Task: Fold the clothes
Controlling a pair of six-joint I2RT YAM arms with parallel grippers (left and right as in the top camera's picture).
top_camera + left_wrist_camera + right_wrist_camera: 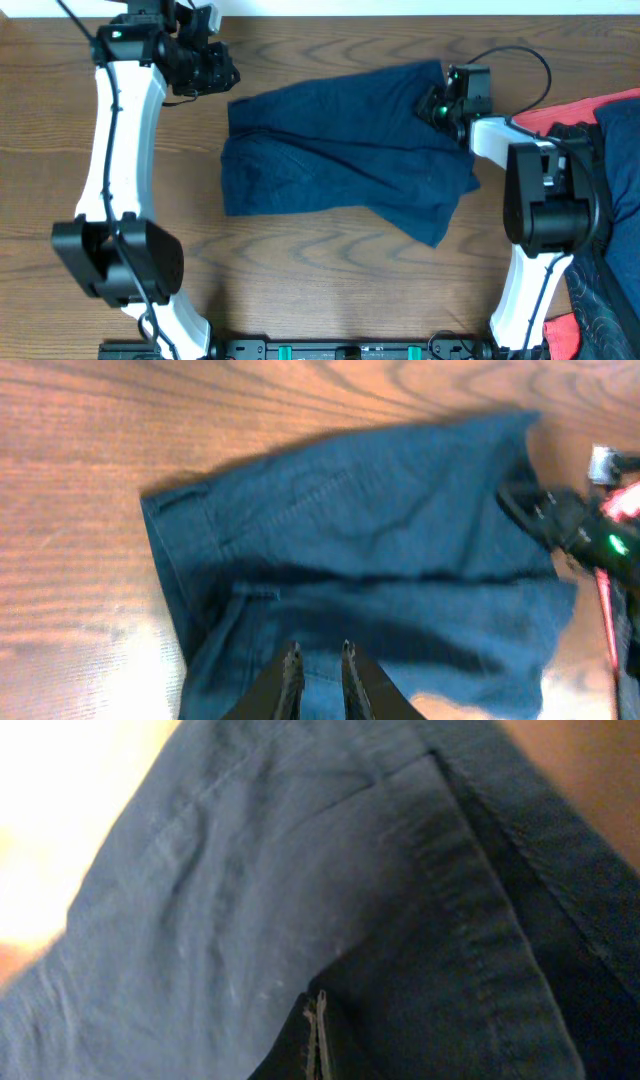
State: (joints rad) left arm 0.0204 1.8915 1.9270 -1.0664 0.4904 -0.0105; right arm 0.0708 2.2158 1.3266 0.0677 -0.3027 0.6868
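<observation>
The dark navy shorts (340,150) lie spread and partly folded over in the middle of the wooden table. They fill part of the left wrist view (380,540) and most of the right wrist view (250,870). My left gripper (215,70) hangs off the shorts' far left corner, apart from the cloth. Its fingers (319,650) are a little apart and empty. My right gripper (437,103) is low over the shorts' far right corner. Its fingertips (319,998) are pressed together, with flat fabric just behind them.
A red cloth (575,112) and a blue garment (620,150) lie at the right edge, by the right arm's base (545,200). A dark patterned cloth (605,300) lies at the front right. The left arm's base (234,349) stands at the front left.
</observation>
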